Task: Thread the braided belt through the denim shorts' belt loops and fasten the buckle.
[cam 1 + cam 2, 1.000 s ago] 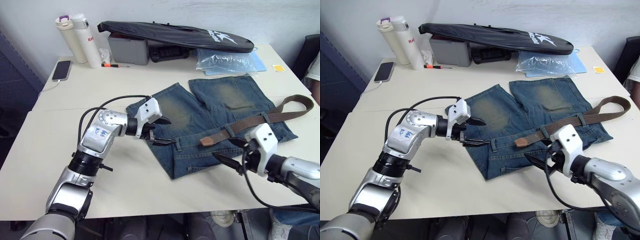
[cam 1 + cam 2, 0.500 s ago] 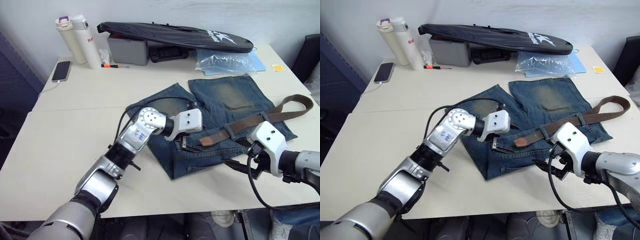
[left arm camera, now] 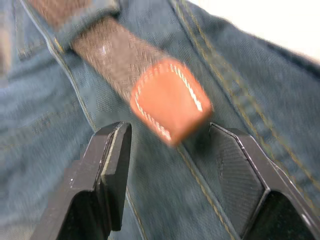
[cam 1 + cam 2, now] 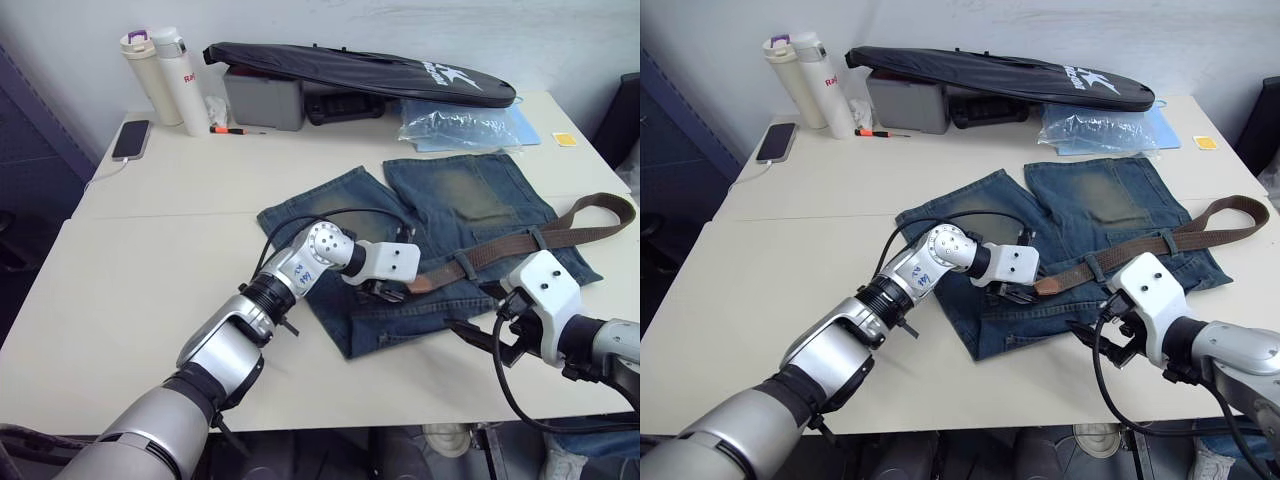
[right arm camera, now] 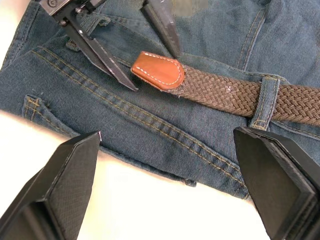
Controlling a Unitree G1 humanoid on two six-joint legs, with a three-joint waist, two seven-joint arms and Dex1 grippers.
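Note:
The denim shorts (image 4: 470, 195) lie flat on the table, waistband toward me. The braided belt (image 4: 540, 245) runs along the waistband under two belt loops (image 5: 265, 102), then curls back at the far right. Its tan leather tip (image 3: 170, 100) rests on the denim near the waist's middle. My left gripper (image 4: 390, 292) is open, with one black finger (image 3: 112, 150) on each side of that tip and not closed on it. My right gripper (image 4: 482, 338) is open and empty, low over the front edge of the shorts just right of the tip. The buckle is out of view.
Along the table's back stand two bottles (image 4: 170, 75), a phone (image 4: 131, 139), a grey box (image 4: 262, 98) under a long black bag (image 4: 360, 70), and a clear plastic bag (image 4: 460, 112). The table's front edge (image 4: 330, 410) is close below the shorts.
My left gripper has swept right across the shorts from their left edge to the belt's tip. The right gripper drew back a little toward the table's front edge.

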